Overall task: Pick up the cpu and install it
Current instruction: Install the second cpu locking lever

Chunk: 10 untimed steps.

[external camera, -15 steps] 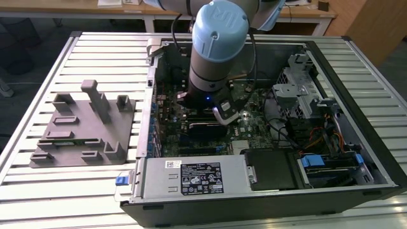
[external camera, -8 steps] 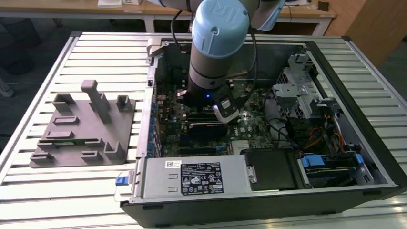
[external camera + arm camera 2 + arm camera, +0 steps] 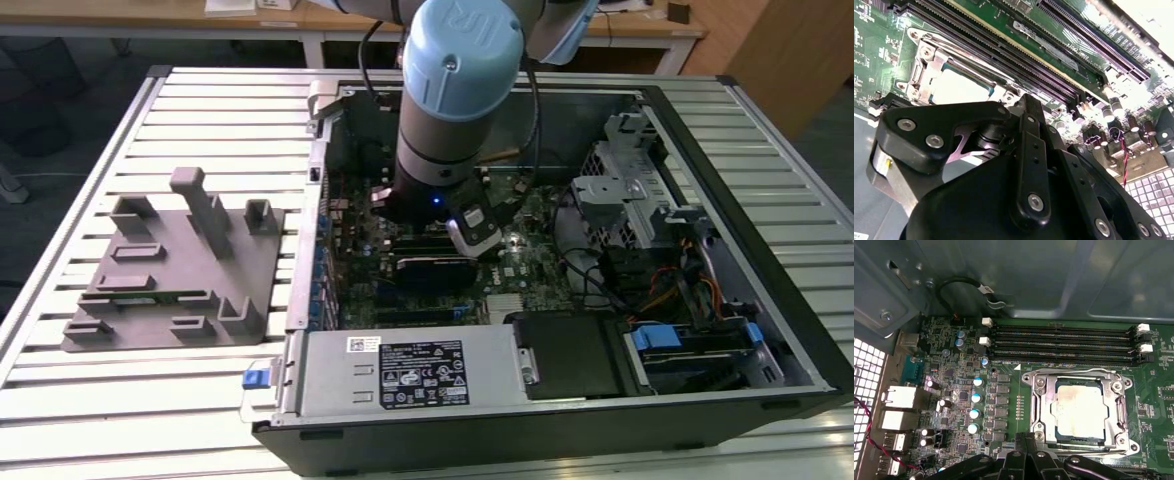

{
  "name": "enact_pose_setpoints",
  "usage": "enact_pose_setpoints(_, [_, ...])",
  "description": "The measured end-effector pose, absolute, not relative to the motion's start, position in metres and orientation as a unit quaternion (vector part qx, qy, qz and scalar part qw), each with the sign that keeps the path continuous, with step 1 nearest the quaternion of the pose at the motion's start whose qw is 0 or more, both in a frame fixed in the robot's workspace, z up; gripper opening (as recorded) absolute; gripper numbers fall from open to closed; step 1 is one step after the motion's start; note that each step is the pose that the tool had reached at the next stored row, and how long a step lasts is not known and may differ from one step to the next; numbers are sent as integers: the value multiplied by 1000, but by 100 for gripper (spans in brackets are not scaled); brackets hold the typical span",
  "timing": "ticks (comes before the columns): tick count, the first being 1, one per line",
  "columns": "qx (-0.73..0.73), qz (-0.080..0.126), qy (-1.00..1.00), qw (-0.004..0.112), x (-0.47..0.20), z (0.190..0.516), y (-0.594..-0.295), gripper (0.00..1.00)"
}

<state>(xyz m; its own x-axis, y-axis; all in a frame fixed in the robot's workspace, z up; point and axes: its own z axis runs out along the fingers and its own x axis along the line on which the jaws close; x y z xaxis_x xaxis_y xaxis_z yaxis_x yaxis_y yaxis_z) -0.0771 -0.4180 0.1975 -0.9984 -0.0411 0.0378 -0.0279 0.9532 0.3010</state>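
No print can be made out well enough to read. A white-and-black label [image 3: 424, 374] sits on the power supply [image 3: 400, 372] in the exterior view (its lines of print are too small to tell), and a small white tag [image 3: 985, 288] wraps a black cable [image 3: 956, 284] in the first wrist view, also illegible.
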Motion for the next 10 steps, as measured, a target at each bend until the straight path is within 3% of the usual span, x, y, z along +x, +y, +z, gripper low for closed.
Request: enact_pose_setpoints(10, [17,-152,-988,22,-77,201,-418,11])
